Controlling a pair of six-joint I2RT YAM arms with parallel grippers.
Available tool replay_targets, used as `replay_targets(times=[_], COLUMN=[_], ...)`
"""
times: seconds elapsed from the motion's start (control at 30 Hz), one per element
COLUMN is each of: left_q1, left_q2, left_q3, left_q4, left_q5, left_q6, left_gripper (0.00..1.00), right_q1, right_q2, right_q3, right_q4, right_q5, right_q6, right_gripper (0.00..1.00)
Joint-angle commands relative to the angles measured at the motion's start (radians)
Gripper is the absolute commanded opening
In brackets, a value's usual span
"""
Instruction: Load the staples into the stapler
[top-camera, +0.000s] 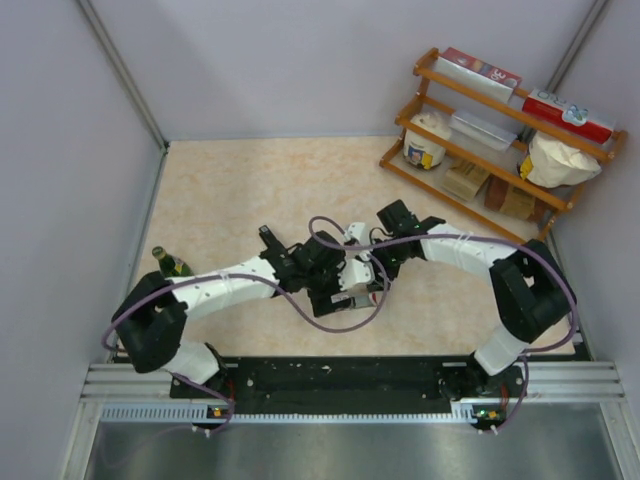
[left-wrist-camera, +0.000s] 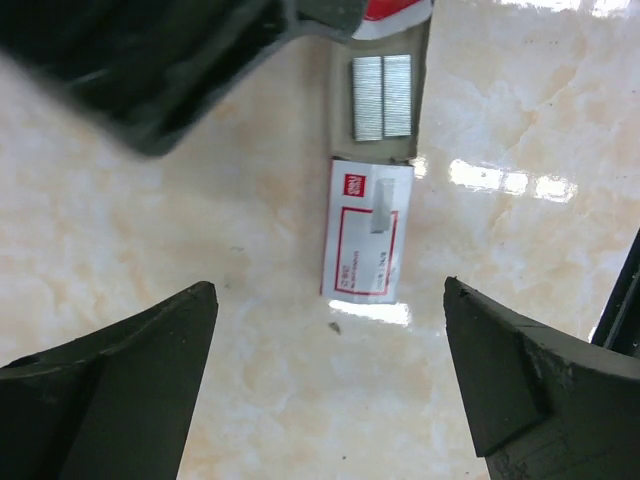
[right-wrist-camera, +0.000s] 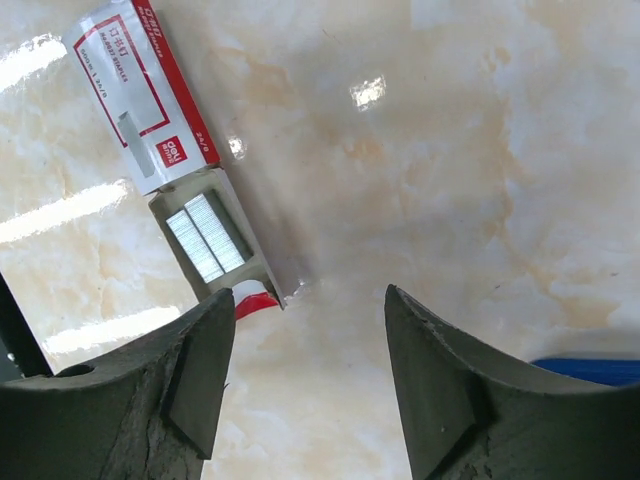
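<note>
Bearing surface: the table (top-camera: 250, 180), pale marbled and glossy, walled on three sides.
Shelf rack (top-camera: 500, 130): wooden, at 2 o'clock on the table, loaded with packets and tubs.
Left arm (top-camera: 220, 290): reaches from 7 o'clock towards the table's middle.
Right arm (top-camera: 470, 255): reaches from 5 o'clock to meet it there.
Left gripper (left-wrist-camera: 328, 300): jaws spread very wide, nothing between them, hovering over bare tabletop.
Right gripper (right-wrist-camera: 308, 300): jaws parted, less widely, gripping nothing.
Bottle (top-camera: 170, 262): green, at 9 o'clock beside the left arm.
Box (left-wrist-camera: 365, 230): white sleeve with red print, flat on the table, at 12 o'clock from the left jaw gap; in the right wrist view it lies at 10 o'clock from that gap (right-wrist-camera: 140, 100).
Staples (left-wrist-camera: 382, 97): two grey strips side by side in the inner tray, which sticks out of the sleeve's 12 o'clock end; the right wrist view shows them just beside its left fingertip (right-wrist-camera: 208, 235).
Stapler: cannot be told apart in these views.
</note>
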Motion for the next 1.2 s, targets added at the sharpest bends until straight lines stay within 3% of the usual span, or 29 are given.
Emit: replay_targets(times=[0.0,0.3,0.6,0.77,0.97,1.17], left_q1=[0.054,0.313,0.402,0.431,0.431,0.444], left_q2=[-0.157,-0.377,-0.493,-0.527,-0.581,-0.57], left_q3=[0.014,-0.052,-0.12,-0.143,-0.172,-0.169], left_q4=[-0.052,-0.123,-0.148,-0.241,-0.307,-0.255], left_q5=[0.031,0.115,0.123,0.267,0.334,0.27], left_q6=[0.01,-0.028,-0.037,0.061,0.16,0.101], left_gripper=[0.99,0.99,0.99,0.99,0.99,0.99], right_q1=[-0.002,0.007,0.043,0.043,0.032,0.024], right_q2=[-0.082,-0.197,-0.147,-0.118,-0.127,-0.141], right_q3=[0.024,-0.024,-0.059,-0.072,-0.036,-0.088], right_q4=[0.005,0.002,-0.024,-0.004,0.018,0.061], right_q5=[0.017,-0.068,-0.128,-0.167,-0.221,-0.215], right_q6=[-0.089,-0.302,-0.422,-0.391,-0.301,-0.324], right_gripper=[0.63,0.57,0.55,0.52,0.53,0.51])
